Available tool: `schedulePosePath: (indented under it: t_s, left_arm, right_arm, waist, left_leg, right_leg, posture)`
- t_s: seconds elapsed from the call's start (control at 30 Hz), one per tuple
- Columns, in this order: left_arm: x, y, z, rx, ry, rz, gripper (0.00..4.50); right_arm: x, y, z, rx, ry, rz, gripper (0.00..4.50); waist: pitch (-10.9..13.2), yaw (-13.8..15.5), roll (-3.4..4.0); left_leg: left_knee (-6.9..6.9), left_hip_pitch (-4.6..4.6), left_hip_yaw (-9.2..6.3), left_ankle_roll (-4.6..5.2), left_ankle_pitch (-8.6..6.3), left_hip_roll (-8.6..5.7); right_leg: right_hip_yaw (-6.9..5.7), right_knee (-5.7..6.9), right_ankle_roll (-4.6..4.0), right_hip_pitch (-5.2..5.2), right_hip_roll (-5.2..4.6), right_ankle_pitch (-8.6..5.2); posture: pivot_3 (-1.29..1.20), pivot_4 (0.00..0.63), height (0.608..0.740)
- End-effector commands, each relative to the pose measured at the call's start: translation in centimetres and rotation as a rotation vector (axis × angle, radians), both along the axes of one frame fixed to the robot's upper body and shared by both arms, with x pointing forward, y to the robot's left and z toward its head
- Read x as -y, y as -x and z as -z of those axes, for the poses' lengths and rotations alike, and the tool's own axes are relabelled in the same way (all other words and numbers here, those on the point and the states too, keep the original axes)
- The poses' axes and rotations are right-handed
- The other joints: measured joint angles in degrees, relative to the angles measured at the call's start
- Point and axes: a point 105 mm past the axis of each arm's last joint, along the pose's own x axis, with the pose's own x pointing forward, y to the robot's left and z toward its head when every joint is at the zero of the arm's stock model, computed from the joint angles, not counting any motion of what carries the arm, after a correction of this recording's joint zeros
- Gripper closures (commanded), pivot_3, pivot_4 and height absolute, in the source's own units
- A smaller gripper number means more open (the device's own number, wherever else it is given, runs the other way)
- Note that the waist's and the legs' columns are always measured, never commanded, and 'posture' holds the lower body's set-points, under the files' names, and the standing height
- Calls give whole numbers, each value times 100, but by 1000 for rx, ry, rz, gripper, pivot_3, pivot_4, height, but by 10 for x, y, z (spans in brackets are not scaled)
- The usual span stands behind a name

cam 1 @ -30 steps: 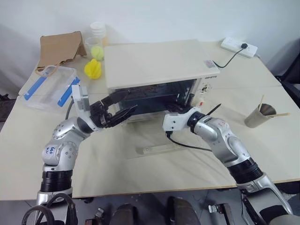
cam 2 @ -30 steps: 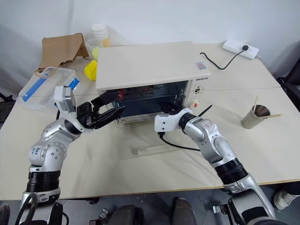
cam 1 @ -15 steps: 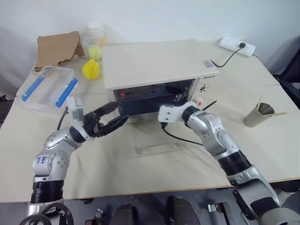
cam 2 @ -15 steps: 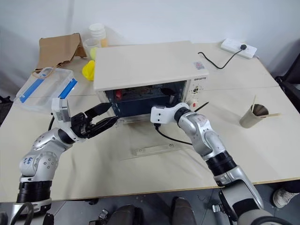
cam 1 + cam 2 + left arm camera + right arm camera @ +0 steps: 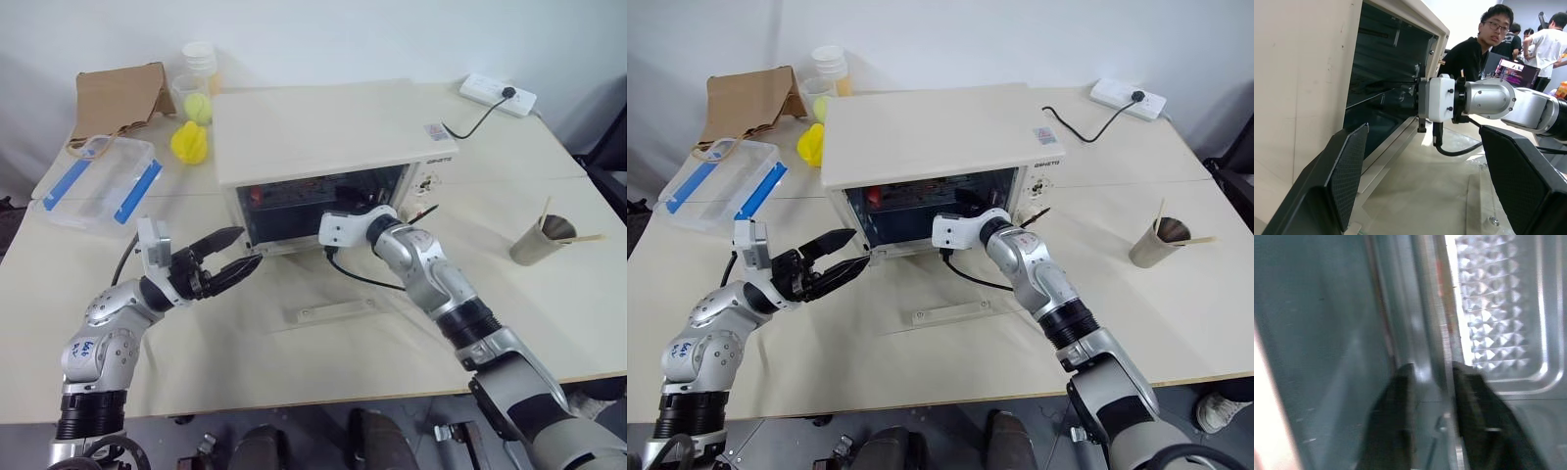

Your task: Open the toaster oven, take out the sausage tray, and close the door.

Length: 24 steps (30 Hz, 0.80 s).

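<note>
On the table [image 5: 549, 323], left end effector [image 5: 232, 257] spread; right end effector [image 5: 1431, 382] closing on the sausage tray [image 5: 1498, 313] rim.

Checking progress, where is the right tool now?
In the left eye view, the right tool reaches into the open toaster oven, its fingers around the sausage tray's rim.

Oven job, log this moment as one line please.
door: open, flat on table | right claw: inside oven, closing on tray rim | left claw: open, beside oven, holding nothing
</note>
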Motion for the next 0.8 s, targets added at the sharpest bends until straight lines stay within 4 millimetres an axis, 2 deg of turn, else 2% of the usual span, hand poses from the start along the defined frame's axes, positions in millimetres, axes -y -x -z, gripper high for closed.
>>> schedulePosePath:
  t_s: [0.03,0.2,0.5,0.63,0.8]
  left_arm:
    - [-1,0,-15,60,17,9,658]
    - [4,3,-33,67,64,67,658]
    - [7,-1,-45,90,72,82,658]
    - [8,-5,-56,103,114,77,658]
    - [8,-7,-54,91,99,72,658]
  right_arm:
    - [-6,5,-10,37,-15,-42,4487]
    - [-5,7,-17,63,-15,-48,4487]
    - [-11,13,-25,92,-5,-91,4487]
    - [-15,20,-19,69,13,-122,4487]
    - [-15,39,-10,24,34,-155,4487]
  waist:
    - [-6,0,-10]
    - [-6,-8,-11]
    - [-5,-35,-11]
    - [-5,-47,-12]
    - [-5,-68,-11]
  left_leg:
    - [0,0,-1,0,0,0]
    - [2,-3,-5,0,0,0]
    - [1,-14,-18,-1,0,0]
    - [2,-15,-21,-2,1,0]
    - [1,-13,-23,-2,1,0]
  right_leg:
    - [-1,0,0,0,0,0]
    - [-4,-1,0,1,0,0]
    - [-19,-1,0,-2,0,0]
    - [-20,-1,0,-1,0,0]
    - [-22,2,0,-1,0,0]
  posture:
    - [0,150,740]
    - [0,150,740]
    - [0,150,740]
    - [0,150,740]
    - [0,150,740]
